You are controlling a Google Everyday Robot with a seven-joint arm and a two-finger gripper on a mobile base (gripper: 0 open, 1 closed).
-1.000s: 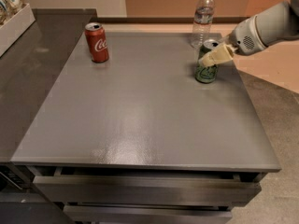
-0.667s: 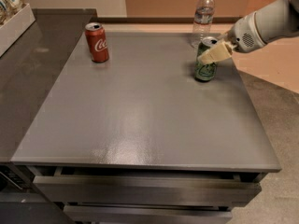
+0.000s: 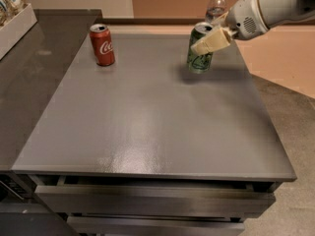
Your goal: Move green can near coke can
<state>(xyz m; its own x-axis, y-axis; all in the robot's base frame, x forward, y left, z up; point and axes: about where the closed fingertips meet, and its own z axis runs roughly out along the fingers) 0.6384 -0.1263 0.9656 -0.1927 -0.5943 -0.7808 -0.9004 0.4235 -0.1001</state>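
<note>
Currently, green can (image 3: 200, 53): at the far right part of the grey surface (image 3: 147, 127), in the robot's clasp and leaning a touch; base lifted clear of the surface.
Gripper (image 3: 202, 43): at the end of the white arm (image 3: 266, 9) reaching in from the upper right, level with the can's upper half.
Fingers (image 3: 212, 40): closed on the green can, one cream finger laid across its front, the other hidden behind; nothing else held.
Coke can (image 3: 102, 44): upright near the far left of the surface, well apart from the green can, bare surface between.
Handling, as judged: thin aluminium, stiff under a light squeeze but easily dented; smooth and rather slippery on the painted wall; full or empty impossible to tell; prone to tipping if set down tilted.
Best hold, as judged: across the round wall at or above mid-height, clear of the silver rim.
Water bottle (image 3: 215, 5): clear plastic, just behind the green can at the far edge, close to the gripper; likeliest thing to be knocked on a backward swing.
Dark counter (image 3: 34, 82): adjoining on the left, a white tray of packets (image 3: 15, 26) at its far corner, well away from both cans.
Path leftward: unobstructed across the surface; main risk, bumping the coke can on arrival.
Drawers (image 3: 147, 195): below the front edge, top one seemingly ajar, out of play.
</note>
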